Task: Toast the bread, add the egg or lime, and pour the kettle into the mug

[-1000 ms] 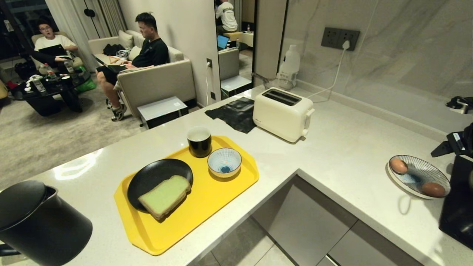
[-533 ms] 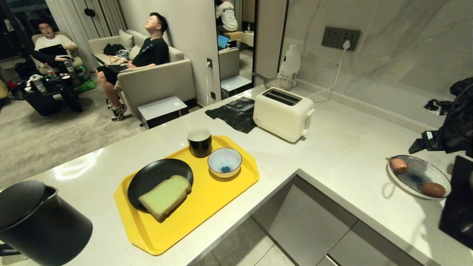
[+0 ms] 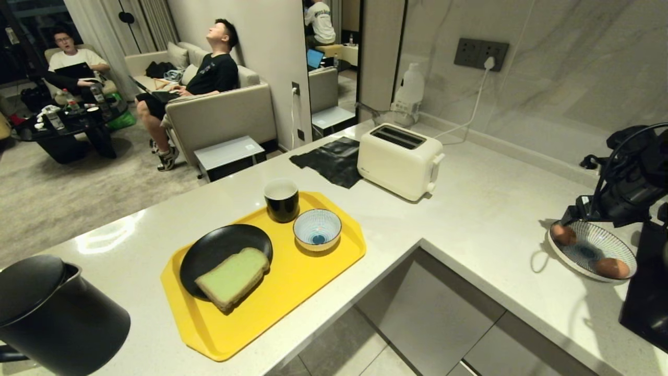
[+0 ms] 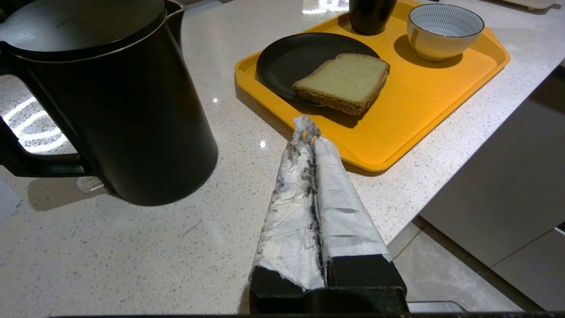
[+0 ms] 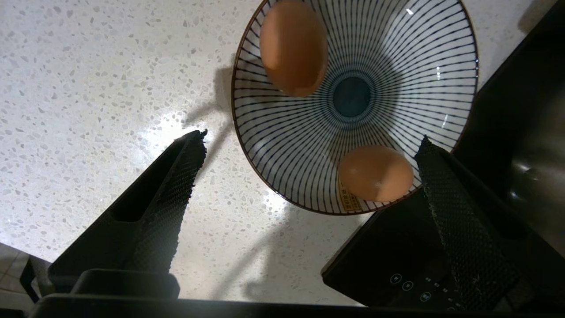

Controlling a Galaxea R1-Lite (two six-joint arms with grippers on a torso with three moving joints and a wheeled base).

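Two eggs [image 5: 293,46] beneath wide-spread right claw [image 5: 309,168].

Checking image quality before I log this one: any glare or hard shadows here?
Head view: glare on the counter. Right wrist view: bright hotspots and the open right end effector casting shadow beside the striped plate. Left wrist view: specular dots beside the kettle.
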